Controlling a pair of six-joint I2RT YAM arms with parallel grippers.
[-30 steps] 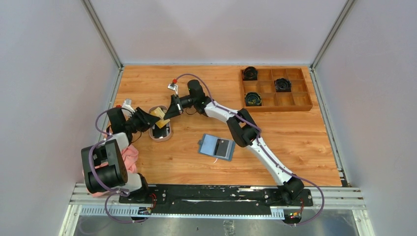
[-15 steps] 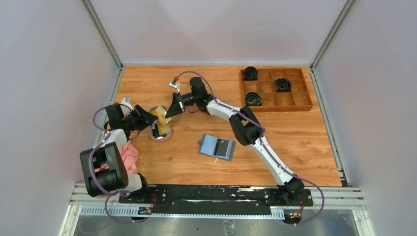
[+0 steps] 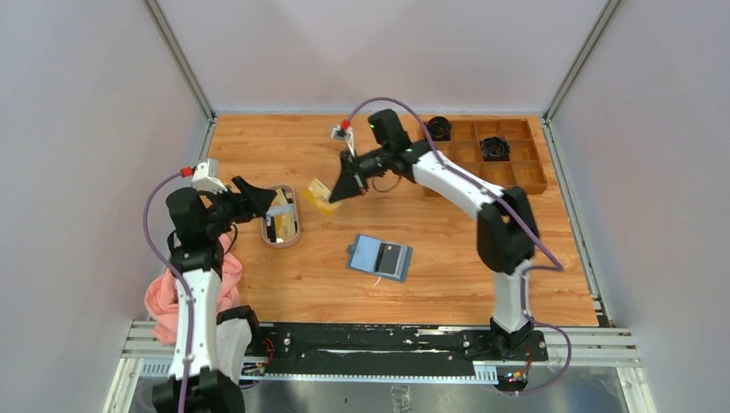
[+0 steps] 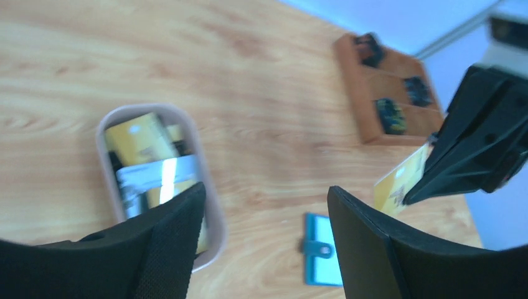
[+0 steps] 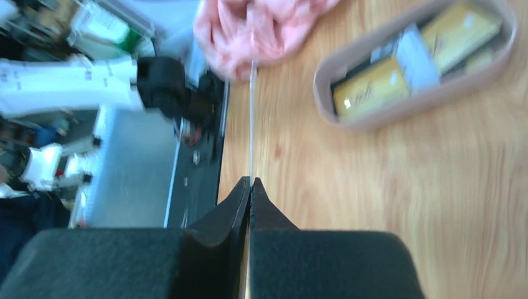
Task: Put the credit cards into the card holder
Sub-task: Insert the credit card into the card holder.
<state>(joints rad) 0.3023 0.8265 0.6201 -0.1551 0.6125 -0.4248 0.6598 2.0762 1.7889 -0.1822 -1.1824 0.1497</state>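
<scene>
Carrying looks like the step in hand: one yellow card (image 3: 319,197) is held aloft, not yet in any pocket. Nearest the arms' bases, left of the card holder (image 3: 380,257), a pink cloth (image 3: 172,292) lies bunched beside the left arm. The card holder itself lies open and flat on the wood, with nothing touching it. Left of it and slightly farther back sits the oval dish (image 3: 280,245) with more credit cards (image 4: 140,134) stacked inside. The left gripper (image 4: 266,193) hovers beside that dish, jaws spread wide and empty. Beyond the card holder, the right gripper (image 3: 337,191) pinches the yellow card by one edge, fingers closed tight on it. That arm reaches up and leftward, its elbow raised to the right of the holder. Next, I judge, the card must descend to the holder, line up with a pocket mouth and slide in. The unheld wallet may shift under the push. Farthest back, right of the holder, stands the wooden tray (image 3: 516,185).
</scene>
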